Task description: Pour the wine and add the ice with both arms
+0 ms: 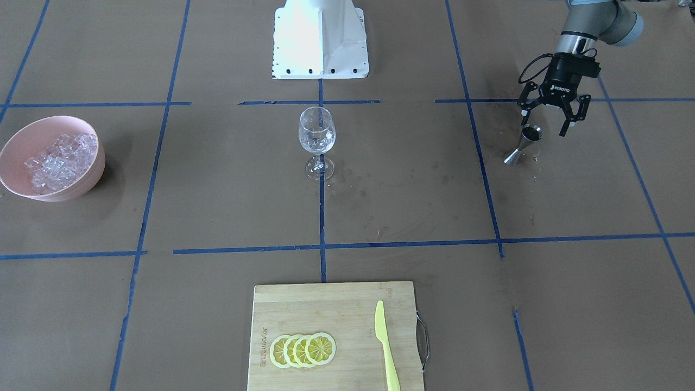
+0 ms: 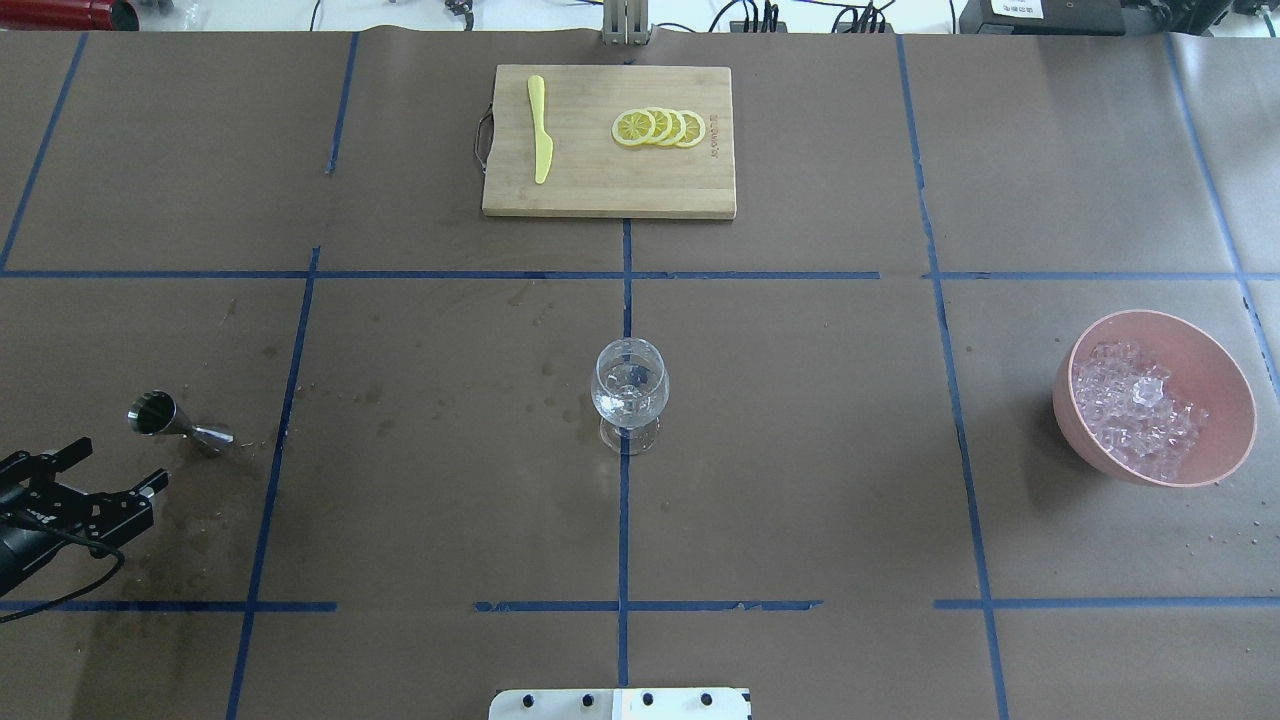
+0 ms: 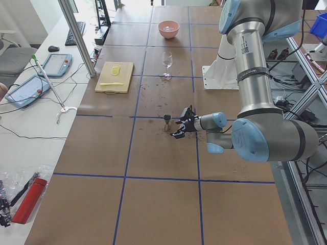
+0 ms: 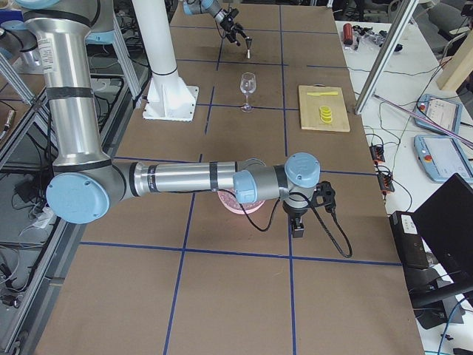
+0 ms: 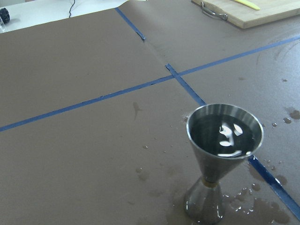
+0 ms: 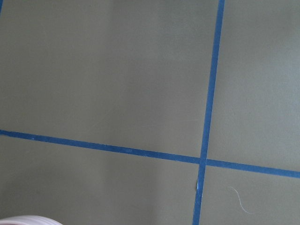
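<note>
Left pincer spread wide; right arm stretched level (right pincer unreadable).

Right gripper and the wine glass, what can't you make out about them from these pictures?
- Right gripper: only in the exterior right view, small and dark; open or shut cannot be told.
- Wine glass: clear and small in every exterior view; its contents are unclear.
- Pink bowl: exterior right view, mostly hidden behind the right arm.
</note>
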You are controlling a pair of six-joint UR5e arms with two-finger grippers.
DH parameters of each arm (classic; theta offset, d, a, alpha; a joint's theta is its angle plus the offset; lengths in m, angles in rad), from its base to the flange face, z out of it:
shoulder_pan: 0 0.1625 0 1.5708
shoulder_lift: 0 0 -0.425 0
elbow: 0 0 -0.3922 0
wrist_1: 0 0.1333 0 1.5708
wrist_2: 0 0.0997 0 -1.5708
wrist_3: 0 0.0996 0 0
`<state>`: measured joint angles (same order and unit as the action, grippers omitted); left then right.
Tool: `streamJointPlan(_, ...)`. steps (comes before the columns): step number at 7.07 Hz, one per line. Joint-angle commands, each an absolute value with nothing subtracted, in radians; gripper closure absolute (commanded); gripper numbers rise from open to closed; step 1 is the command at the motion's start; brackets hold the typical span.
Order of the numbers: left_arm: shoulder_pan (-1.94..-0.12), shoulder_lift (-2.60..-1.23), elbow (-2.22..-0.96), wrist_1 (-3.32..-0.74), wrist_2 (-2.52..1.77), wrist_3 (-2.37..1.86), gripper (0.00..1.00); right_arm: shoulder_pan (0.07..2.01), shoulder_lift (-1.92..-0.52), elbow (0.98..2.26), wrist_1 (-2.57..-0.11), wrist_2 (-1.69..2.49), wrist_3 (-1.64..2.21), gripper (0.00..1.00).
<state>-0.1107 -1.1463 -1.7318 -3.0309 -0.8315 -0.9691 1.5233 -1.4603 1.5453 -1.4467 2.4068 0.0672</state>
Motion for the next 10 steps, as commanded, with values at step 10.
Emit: streamJointPlan(10,-0.015,-1.391,-1.528,-3.022,-0.387,-1.1,0.04,1.523,-1.468,1.546,-1.448,2.407,0.068,0.0)
